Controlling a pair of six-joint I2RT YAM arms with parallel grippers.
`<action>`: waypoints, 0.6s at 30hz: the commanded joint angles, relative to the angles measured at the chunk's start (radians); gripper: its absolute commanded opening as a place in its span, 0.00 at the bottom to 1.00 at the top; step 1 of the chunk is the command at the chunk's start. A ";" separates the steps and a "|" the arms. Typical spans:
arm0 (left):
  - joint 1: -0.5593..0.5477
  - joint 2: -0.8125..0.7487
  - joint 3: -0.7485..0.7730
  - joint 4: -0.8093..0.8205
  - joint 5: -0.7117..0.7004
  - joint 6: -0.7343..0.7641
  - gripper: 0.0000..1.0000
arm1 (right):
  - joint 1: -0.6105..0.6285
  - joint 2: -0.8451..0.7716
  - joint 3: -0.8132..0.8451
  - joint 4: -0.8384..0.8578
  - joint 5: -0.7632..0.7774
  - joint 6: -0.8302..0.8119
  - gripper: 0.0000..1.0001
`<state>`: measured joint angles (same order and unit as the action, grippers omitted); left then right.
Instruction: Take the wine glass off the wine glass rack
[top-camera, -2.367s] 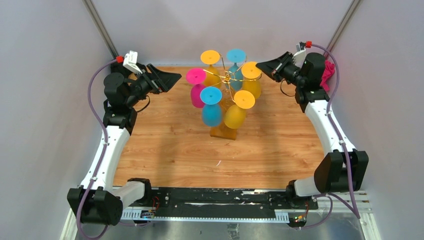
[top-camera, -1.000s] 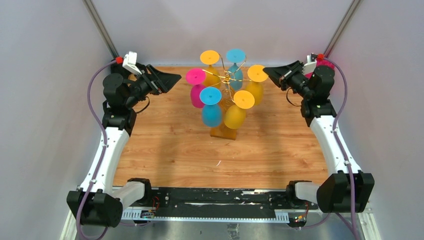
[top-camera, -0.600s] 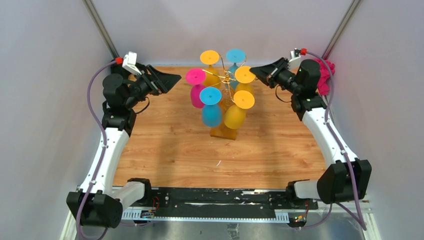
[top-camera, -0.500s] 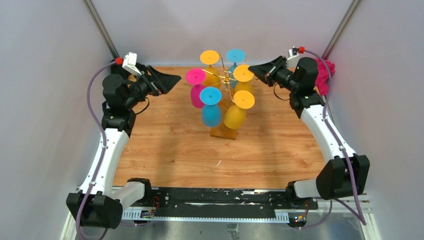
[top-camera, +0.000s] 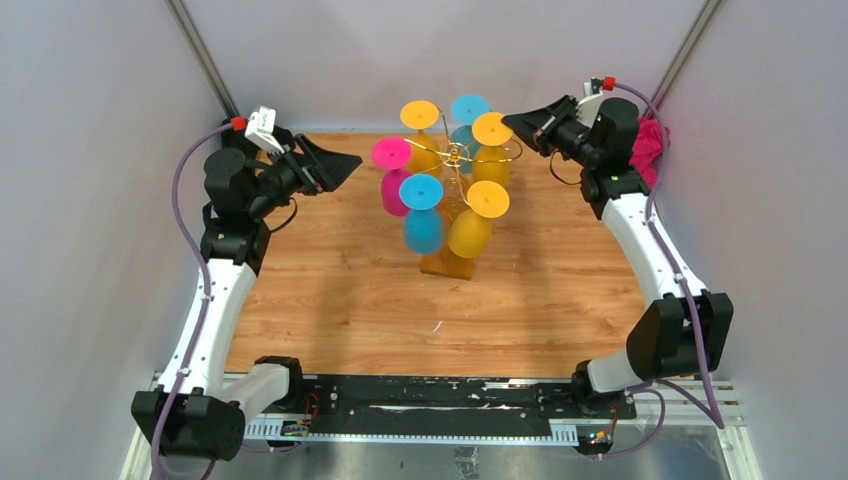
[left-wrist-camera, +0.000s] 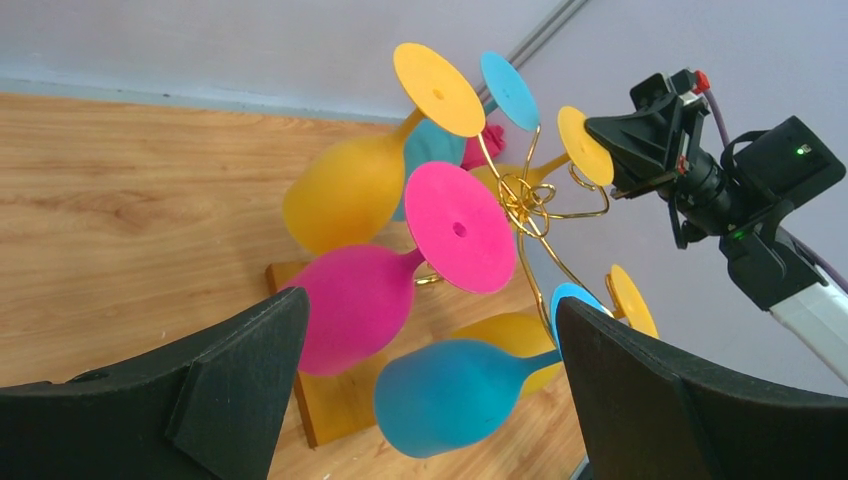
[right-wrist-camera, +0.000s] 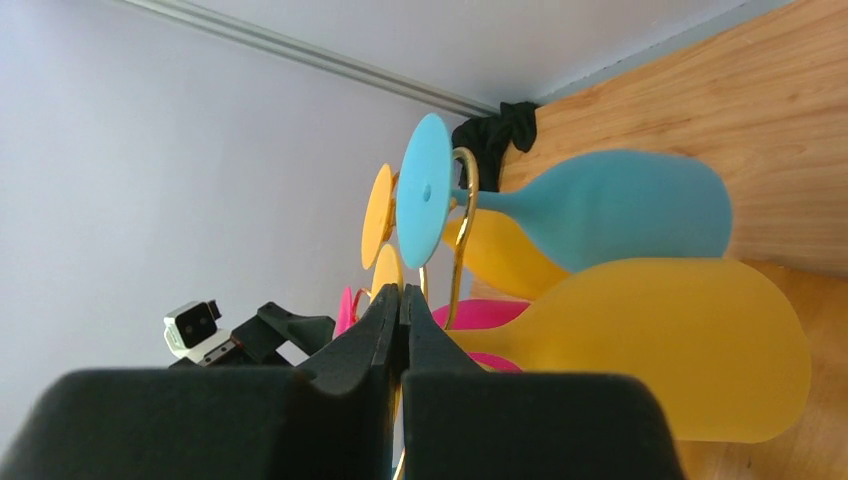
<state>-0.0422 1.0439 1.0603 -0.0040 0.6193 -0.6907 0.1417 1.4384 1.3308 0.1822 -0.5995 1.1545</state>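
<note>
Rack: the wine glass rack (top-camera: 456, 152) stands upright on its wooden base (top-camera: 446, 266), mid-tabletop (top-camera: 340, 300) toward the far edge. 6 glasses hang on it bowl-down, feet up: 3 yellow, 2 cyan and 1 pink glass (top-camera: 391, 153).

Right arm: it reaches in from the far right. The right end effector (top-camera: 518, 124) meets the foot of the yellow wine glass (top-camera: 493, 129) on the rack's far-right side. In the right wrist view, both fingers (right-wrist-camera: 250, 420) are pressed together with no gap and clamped on the rim of that foot. The glass's yellow bowl fills the lower right of that view, with a cyan bowl just above it.

Target glass: its foot sits just right of the rack's central gold knot, above a scroll arm (top-camera: 508, 152). The wire is too thin to resolve whether the stem is seated in that arm or clear of it.

Left arm: the left end effector (top-camera: 340, 165) hangs at the far left, well apart from the rack, with jaws spread wide and holding nothing. The left wrist view frames the pink glass and a cyan glass (left-wrist-camera: 460, 395) between its 2 fingers.
</note>
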 joint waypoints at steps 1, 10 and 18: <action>0.005 -0.021 0.033 -0.027 -0.001 0.023 1.00 | -0.065 -0.019 0.022 -0.006 0.012 -0.026 0.00; 0.005 -0.027 0.039 -0.051 -0.016 0.036 1.00 | -0.222 -0.066 -0.017 -0.007 0.000 -0.045 0.00; 0.004 0.002 0.093 -0.016 -0.004 0.013 1.00 | -0.313 -0.180 0.041 -0.095 -0.032 -0.104 0.00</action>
<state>-0.0422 1.0374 1.0988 -0.0624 0.5941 -0.6617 -0.1413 1.3529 1.3266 0.1165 -0.5983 1.0912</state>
